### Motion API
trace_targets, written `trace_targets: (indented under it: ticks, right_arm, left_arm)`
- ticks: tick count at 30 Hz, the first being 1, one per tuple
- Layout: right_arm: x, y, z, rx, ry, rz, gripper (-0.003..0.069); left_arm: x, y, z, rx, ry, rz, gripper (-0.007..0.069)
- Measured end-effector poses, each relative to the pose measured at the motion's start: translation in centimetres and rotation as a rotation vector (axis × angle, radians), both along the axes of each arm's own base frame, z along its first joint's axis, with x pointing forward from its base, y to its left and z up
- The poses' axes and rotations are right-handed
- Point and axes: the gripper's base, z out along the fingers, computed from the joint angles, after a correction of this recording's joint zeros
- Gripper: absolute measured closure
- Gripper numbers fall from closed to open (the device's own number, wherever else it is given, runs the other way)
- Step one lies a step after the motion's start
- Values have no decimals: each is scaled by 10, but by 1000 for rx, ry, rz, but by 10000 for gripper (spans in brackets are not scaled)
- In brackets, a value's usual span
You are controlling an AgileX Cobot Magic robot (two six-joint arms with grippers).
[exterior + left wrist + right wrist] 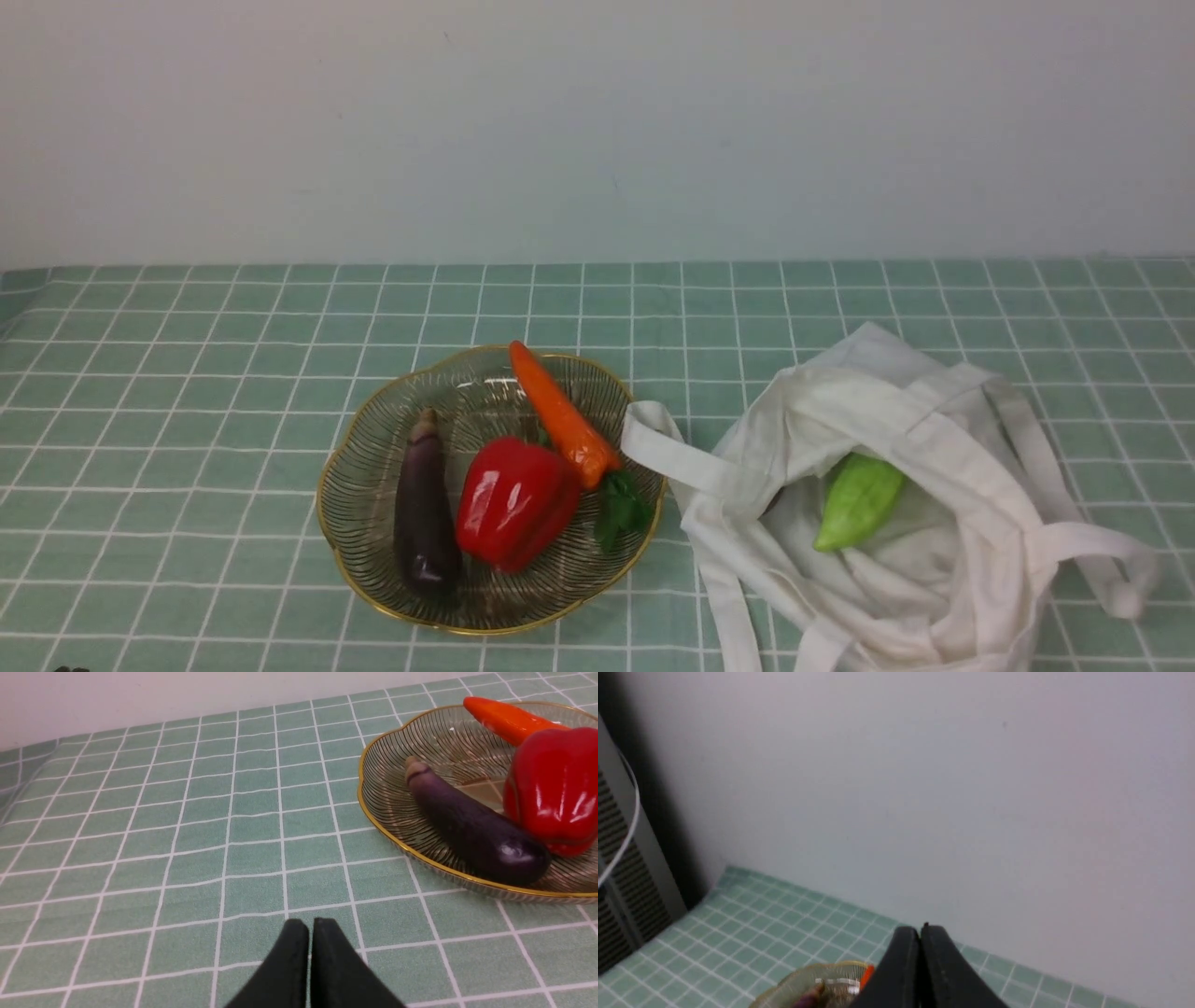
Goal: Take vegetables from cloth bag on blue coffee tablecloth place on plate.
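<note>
Three glossy toy vegetables lie in the shallow clear glass plate with ribbed lines and a scalloped gold rim (364,476), which sits left of centre in the lower half of the front view on the teal tablecloth with a grid of thin white lines (187,373). The slim dark purple eggplant (425,509) lies along the plate's left side, its stem end pointing toward the pale wall (597,121). The shiny red bell pepper (513,504) is just to its right and appears to touch it. The orange carrot (560,415) slants from the plate's far rim down to the pepper's right shoulder, its green leaves (621,509) spread by the right rim. At the lower right of the front view the soft off-white cloth bag (934,579) lies slumped and open. The light green pointed gourd (859,499) rests inside its mouth, and one flat strap handle (667,448) loops out to just beside the plate's right rim. The left wrist view shows the left gripper (310,924) low over bare cloth near the plate, its black fingers pressed together with nothing between them. The right wrist view shows the right gripper (920,928) with its fingers likewise closed on nothing, aimed at the wall with the plate's edge beneath it.
</note>
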Motion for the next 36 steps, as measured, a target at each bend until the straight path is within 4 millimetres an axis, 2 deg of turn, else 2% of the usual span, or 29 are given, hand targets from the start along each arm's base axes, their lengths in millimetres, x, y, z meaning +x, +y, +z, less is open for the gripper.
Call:
trace_targets:
  ticks: [2, 3, 6, 8, 9, 11, 16, 29, 36]
  right_arm:
    - [-19, -16, -34, 54, -90, 12, 673]
    - [-17, -14, -37, 48, -85, 12, 673]
    - [-39, -37, -81, 119, -157, -4, 673]
    - [-50, -49, -103, 175, -186, -17, 673]
    - [-49, -48, -105, 174, -180, -18, 673]
    - [-53, -53, -121, 215, -198, -29, 673]
    - [-49, -48, -129, 229, -192, -13, 673]
    - [-52, -42, -130, 309, -153, 65, 673]
    - [-50, -21, -143, 241, -249, 213, 673]
  left_arm:
    - [0, 0, 0, 0, 0, 0, 632]
    - [0, 0, 0, 0, 0, 0, 632]
    - [0, 0, 0, 0, 0, 0, 632]
    - [0, 0, 0, 0, 0, 0, 632]
    - [0, 0, 0, 0, 0, 0, 632]
    - [0, 0, 0, 0, 0, 0, 632]
    - [0, 0, 0, -1, 0, 0, 632]
    - [0, 0, 0, 0, 0, 0, 632]
    - [0, 0, 0, 0, 0, 0, 632]
